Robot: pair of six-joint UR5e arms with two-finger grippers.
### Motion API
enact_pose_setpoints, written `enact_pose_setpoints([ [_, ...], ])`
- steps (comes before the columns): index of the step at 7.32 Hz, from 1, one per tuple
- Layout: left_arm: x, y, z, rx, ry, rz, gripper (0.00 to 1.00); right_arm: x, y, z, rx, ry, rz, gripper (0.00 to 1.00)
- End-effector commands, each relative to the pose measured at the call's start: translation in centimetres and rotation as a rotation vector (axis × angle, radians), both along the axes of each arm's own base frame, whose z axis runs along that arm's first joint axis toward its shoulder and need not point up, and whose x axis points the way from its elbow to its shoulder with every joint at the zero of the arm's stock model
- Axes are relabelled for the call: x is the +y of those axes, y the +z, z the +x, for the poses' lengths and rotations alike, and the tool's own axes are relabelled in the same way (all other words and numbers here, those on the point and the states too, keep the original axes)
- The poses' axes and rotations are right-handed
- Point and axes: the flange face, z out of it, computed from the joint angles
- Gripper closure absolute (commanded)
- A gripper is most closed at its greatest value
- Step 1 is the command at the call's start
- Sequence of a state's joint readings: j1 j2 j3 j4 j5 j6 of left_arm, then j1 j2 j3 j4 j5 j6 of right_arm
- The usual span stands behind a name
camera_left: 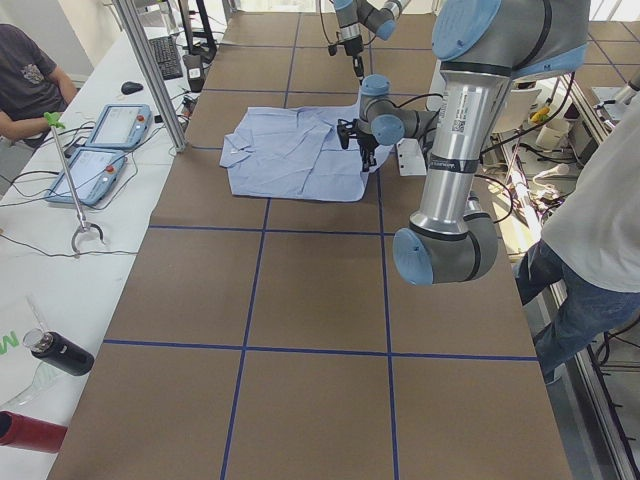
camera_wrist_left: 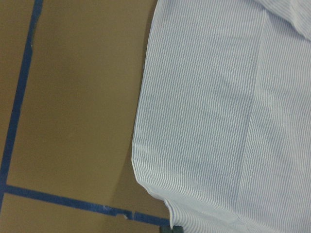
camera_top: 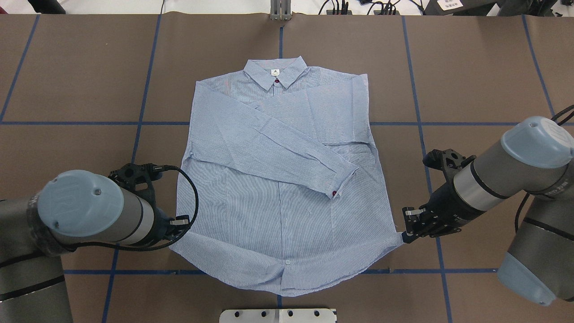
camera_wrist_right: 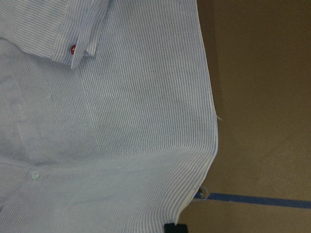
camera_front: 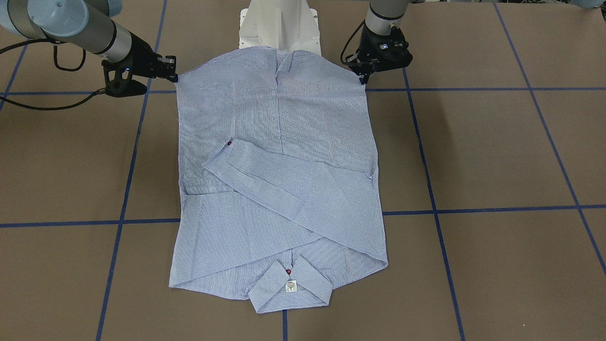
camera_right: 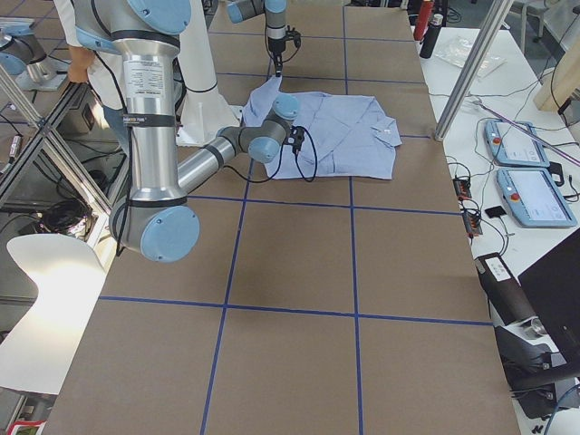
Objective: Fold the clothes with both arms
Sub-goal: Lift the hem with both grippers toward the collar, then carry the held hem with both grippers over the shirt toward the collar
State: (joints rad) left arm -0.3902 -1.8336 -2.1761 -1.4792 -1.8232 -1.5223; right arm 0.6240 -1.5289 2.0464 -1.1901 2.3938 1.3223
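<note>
Light-blue striped shirt (camera_top: 278, 202) lies flat, its two hem corners pinched in the closed jaws of left gripper (camera_top: 180, 223) and right gripper (camera_top: 406, 236).

Flanks: table (camera_top: 67, 67) open on both sides of the shirt (camera_top: 278, 211) — room to pass.
Hem side: pedestal base (camera_front: 279, 23) blocks the middle.
Corners: left gripper (camera_top: 178, 225) and right gripper (camera_top: 405, 235) occupy both.

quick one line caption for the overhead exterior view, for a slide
Striped shirt laid flat, sleeves crossed over its front, left gripper and right gripper each gripping a hem corner.
</note>
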Motion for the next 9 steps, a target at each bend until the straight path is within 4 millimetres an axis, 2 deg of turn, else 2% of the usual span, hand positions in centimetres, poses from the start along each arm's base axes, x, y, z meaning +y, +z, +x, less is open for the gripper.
enact_pose_setpoints([
  [1, -0.7, 1.2, 0.2, -0.025, -0.002, -0.004, 1.0, -0.9, 0.2, 0.4, 0.006, 0.023, -0.003, 1.0],
  [7, 0.0, 2.6, -0.4, -0.035, 0.033, -0.063, 1.0, -0.5, 1.6, 1.0, 0.033, 0.03, -0.031, 1.0],
  [9, 0.1, 1.8, -0.5, -0.019, 0.036, -0.058, 1.0, -1.0, 1.6, 0.8, 0.035, 0.037, -0.034, 1.0],
])
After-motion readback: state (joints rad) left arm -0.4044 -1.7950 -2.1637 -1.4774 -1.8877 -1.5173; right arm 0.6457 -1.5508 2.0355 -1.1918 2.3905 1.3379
